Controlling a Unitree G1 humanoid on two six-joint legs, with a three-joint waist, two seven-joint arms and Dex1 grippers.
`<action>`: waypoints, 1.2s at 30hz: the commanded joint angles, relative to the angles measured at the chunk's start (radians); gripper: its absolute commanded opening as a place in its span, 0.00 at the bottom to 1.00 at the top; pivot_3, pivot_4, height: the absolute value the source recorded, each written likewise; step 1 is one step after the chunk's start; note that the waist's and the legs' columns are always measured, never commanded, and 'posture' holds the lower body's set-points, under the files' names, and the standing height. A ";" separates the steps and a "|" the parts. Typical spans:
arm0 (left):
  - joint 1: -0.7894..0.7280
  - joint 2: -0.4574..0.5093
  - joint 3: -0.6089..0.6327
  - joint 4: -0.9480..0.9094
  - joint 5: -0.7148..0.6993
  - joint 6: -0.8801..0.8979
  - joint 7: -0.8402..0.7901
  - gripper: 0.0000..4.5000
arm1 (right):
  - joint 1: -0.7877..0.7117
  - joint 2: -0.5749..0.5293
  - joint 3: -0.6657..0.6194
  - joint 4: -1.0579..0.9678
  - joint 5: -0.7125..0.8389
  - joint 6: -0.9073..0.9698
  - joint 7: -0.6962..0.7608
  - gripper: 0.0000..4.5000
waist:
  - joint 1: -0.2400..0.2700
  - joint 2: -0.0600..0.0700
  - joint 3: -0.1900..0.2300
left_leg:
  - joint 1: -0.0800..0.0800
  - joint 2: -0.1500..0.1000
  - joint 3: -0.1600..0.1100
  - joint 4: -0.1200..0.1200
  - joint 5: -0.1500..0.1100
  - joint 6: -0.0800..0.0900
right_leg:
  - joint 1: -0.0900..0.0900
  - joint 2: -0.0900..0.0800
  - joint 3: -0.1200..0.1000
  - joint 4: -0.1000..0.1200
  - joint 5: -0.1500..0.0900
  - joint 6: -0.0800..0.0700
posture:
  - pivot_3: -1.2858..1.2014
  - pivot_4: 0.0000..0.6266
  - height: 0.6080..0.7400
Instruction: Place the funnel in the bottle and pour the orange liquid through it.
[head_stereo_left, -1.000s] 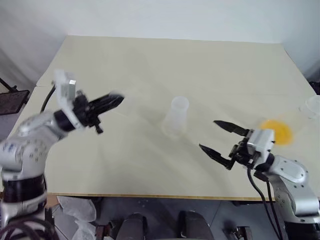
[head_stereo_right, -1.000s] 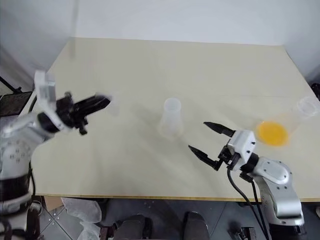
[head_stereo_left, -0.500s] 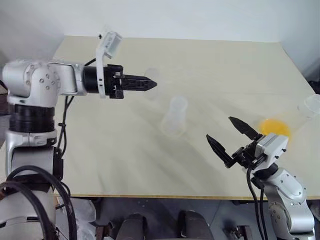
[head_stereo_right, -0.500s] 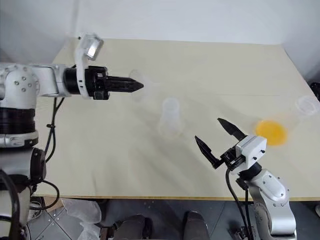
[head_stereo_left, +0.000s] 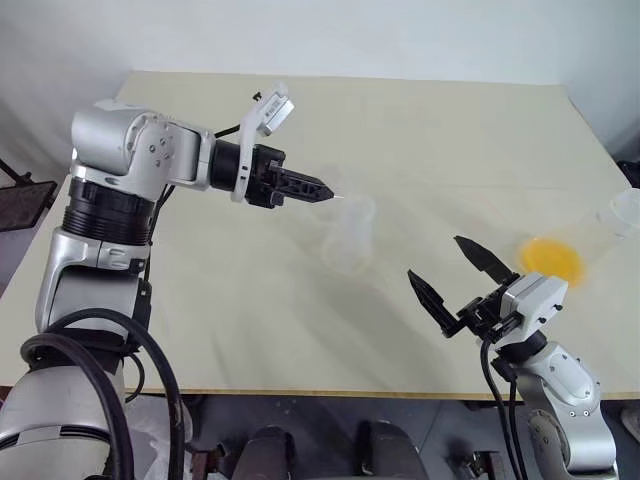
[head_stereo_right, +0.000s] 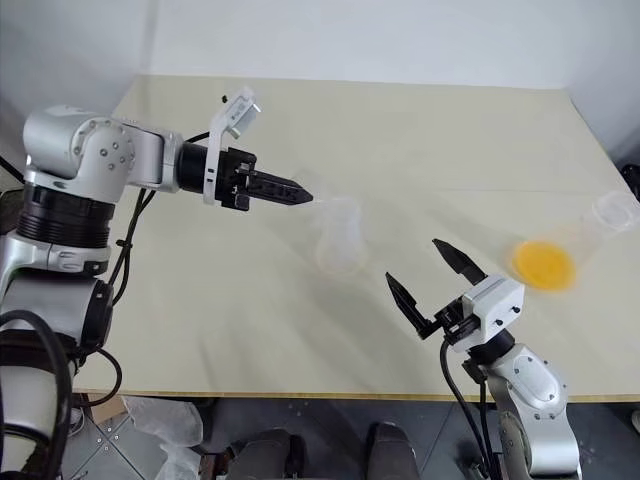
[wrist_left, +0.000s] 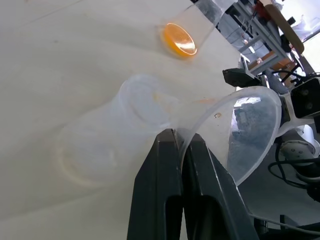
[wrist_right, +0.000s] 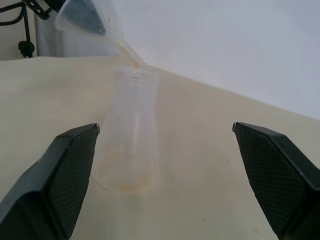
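The clear bottle (head_stereo_left: 349, 236) stands upright mid-table. My left gripper (head_stereo_left: 326, 192) is shut on the rim of the clear funnel (wrist_left: 246, 129), just left of the bottle's neck. The funnel is tilted, and in the right wrist view the tip of its stem hovers right at the bottle's mouth (wrist_right: 134, 70). The orange liquid (head_stereo_left: 551, 259) lies as a shallow pool in a broad clear conical flask (head_stereo_right: 590, 236) at the table's right. My right gripper (head_stereo_left: 436, 258) is open and holds nothing, between the bottle and the flask and nearer the front edge.
The beige table (head_stereo_left: 230, 320) has its front edge close under my right gripper. The flask's mouth (head_stereo_right: 612, 210) is near the table's right edge. Beyond the table, the left wrist view shows metal stands and cables (wrist_left: 260, 45).
My left arm has swung in from the table's left side toward the bottle, carrying the funnel and turning its stem toward the bottle's mouth. The right gripper has stayed open in about the same place.
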 joint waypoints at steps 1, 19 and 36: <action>-0.037 -0.011 -0.012 0.005 0.029 -0.001 -0.019 0.00 | -0.002 0.007 0.002 -0.040 0.000 -0.028 -0.015 1.00 | 0.000 0.000 0.000 | 0.000 0.000 0.000 0.000 0.000 0.000 | 0.000 0.000 0.000 0.000 0.000 0.000 | 0.52 0.24 1.00; -0.070 -0.089 -0.021 0.092 0.124 -0.051 -0.042 0.22 | -0.004 0.009 0.024 -0.038 -0.008 -0.039 -0.038 1.00 | 0.000 0.000 0.000 | -0.001 0.000 0.000 0.001 0.000 0.000 | 0.000 0.000 0.000 0.000 0.000 0.000 | 0.52 0.24 1.00; 0.062 -0.135 0.127 0.058 0.165 -0.422 -0.086 1.00 | -0.016 0.012 0.035 -0.027 -0.015 -0.048 -0.040 1.00 | 0.000 0.000 0.000 | -0.001 0.000 -0.001 0.001 0.000 0.000 | 0.000 0.000 0.000 0.000 0.000 0.000 | 0.52 0.24 1.00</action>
